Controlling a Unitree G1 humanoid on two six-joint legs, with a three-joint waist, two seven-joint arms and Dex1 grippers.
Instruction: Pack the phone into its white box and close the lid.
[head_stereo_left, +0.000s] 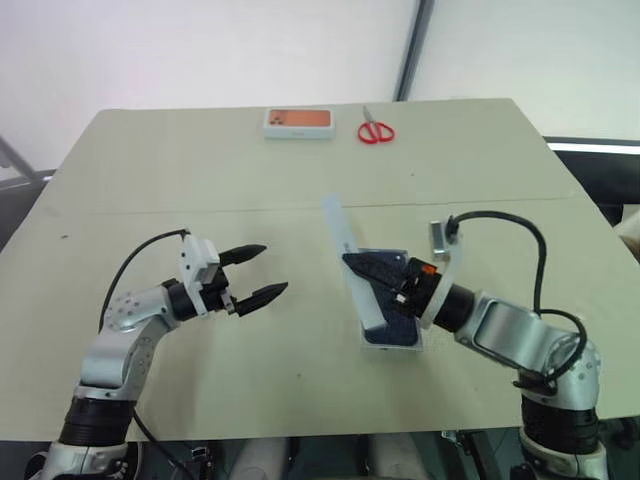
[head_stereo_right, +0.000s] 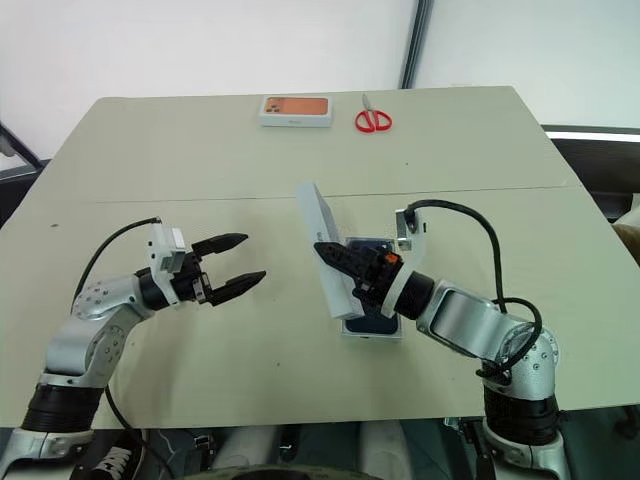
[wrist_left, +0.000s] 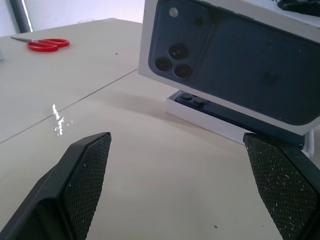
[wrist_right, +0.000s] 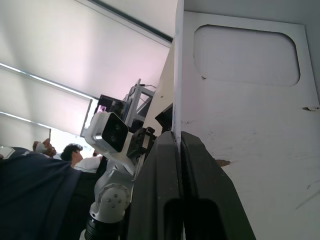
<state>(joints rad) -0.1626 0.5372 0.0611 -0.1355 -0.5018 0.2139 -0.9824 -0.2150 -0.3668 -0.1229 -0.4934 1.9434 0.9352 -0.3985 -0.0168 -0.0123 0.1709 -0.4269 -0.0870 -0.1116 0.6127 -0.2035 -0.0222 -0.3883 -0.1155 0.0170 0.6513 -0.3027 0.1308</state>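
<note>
1. The left end effector (head_stereo_left: 252, 274) hovers over the bench (head_stereo_left: 300, 180) with fingers spread wide and empty, aimed at the box — probably ready to steady it.
2. The lid (head_stereo_right: 322, 250) stands tilted on edge over the white box (head_stereo_right: 372, 328); the phone (wrist_left: 227, 111) already lies inside, so closing remains.
3. The right end effector (head_stereo_right: 338, 264) is clamped on the lid's wall — held to swing it down.

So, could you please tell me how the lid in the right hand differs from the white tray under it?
The white lid with the dark blue phone picture is tilted on edge, pinched by the shut right hand; the shallow white tray lies flat on the table. The lid is empty; the tray holds the dark phone. Both are white and rectangular.
</note>
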